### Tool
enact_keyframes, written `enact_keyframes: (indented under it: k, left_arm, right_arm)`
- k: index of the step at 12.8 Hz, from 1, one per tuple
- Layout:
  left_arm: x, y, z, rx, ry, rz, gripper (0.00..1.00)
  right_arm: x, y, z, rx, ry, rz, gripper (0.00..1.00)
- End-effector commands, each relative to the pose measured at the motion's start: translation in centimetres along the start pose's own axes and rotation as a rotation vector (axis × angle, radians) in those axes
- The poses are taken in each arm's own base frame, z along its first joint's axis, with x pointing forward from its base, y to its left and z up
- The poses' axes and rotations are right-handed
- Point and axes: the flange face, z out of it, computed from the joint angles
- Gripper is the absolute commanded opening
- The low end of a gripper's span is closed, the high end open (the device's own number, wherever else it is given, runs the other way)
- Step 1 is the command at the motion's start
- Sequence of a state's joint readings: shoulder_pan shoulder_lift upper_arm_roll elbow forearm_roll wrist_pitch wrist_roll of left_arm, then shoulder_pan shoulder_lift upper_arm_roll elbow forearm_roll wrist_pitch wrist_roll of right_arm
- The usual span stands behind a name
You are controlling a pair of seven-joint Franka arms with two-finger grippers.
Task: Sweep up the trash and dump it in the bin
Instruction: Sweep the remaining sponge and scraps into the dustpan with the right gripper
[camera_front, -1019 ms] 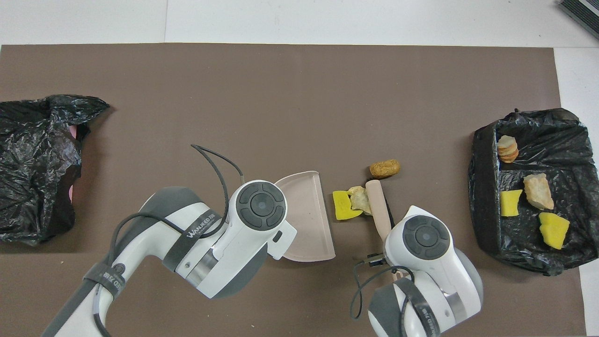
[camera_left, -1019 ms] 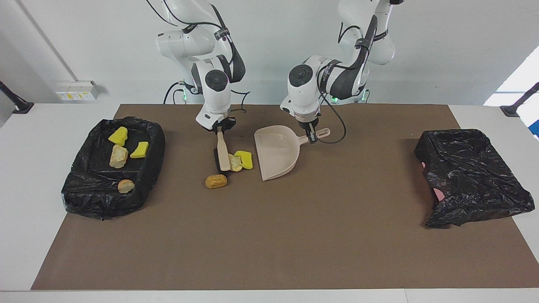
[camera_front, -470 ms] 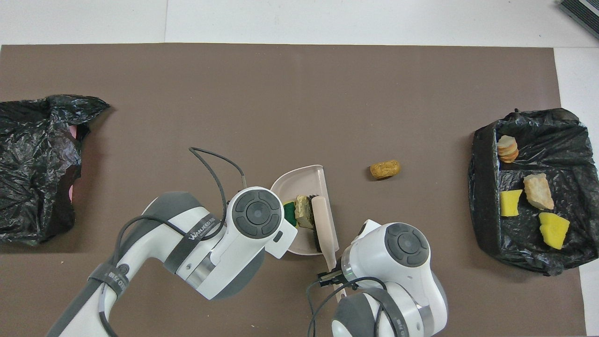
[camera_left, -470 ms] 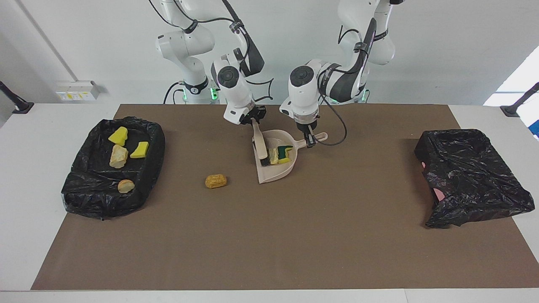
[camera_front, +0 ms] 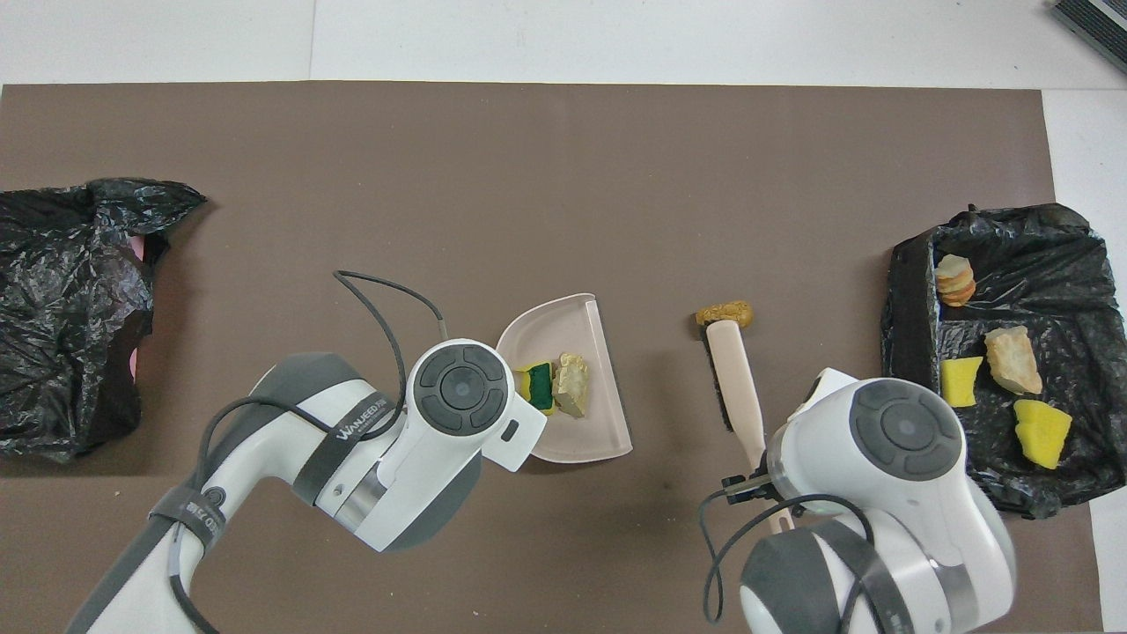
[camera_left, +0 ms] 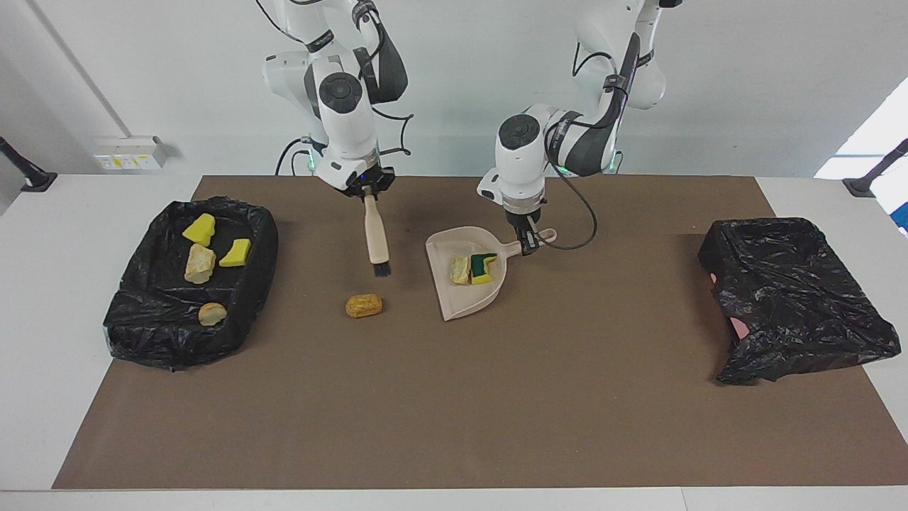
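The left hand (camera_left: 526, 245) is gripping the handle of the beige dustpan (camera_left: 461, 287), fingers pinched together on it, and the pan is sitting on the brown mat (camera_left: 454, 411) that is covering the desk. A yellow-and-green sponge chunk (camera_left: 484, 267) and a pale beige lump (camera_left: 459, 270) are lying side by side in the pan. The right hand (camera_left: 368, 193) is clamping the top of the brush (camera_left: 375, 238), which is hanging bristles down over the mat, above the orange-brown lump (camera_left: 364, 305) that is lying on the mat toward the right arm's end from the pan. At that end, a black-lined tray (camera_left: 241, 305) is holding two yellow chunks (camera_left: 199, 228), a beige lump and a small round scrap. At the left arm's end, a bin under a black bag (camera_left: 794, 298) is standing well apart.
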State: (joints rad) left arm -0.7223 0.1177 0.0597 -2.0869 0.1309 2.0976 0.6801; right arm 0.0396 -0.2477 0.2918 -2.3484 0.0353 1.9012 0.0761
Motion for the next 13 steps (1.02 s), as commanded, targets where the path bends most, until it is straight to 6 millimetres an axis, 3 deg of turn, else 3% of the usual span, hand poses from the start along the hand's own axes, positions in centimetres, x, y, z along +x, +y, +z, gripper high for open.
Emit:
enact_keyframes:
  k: [1, 3, 5, 8, 10, 13]
  left_arm:
    - [0.2, -0.3, -0.6, 0.006, 0.003, -0.041, 0.0]
    - [0.2, 0.0, -0.5, 0.004, -0.001, -0.056, 0.0]
    - [0.3, 0.2, -0.4, 0.003, 0.002, -0.074, 0.0]
    - [0.4, 0.7, -0.4, 0.003, 0.001, -0.104, 0.0]
    - [0.3, 0.9, 0.0, 0.003, 0.005, -0.105, 0.0]
    - [0.5, 0.9, 0.6, 0.01, 0.017, -0.101, 0.0]
  right_arm:
    - [5.2, 5.8, -0.5, -0.109, 0.012, -0.073, 0.0]
    - [7.7, 8.3, 2.8, -0.213, -0.032, -0.129, 0.0]
    - [7.8, 8.1, 5.3, -0.194, -0.071, -0.143, 0.0]
    - [7.7, 4.8, 6.4, -0.014, -0.092, -0.117, 0.0]
    - [6.6, 0.5, 6.8, 0.09, -0.114, -0.138, 0.0]
    - [5.9, -4.3, 8.0, 0.301, -0.143, -0.114, 0.0]
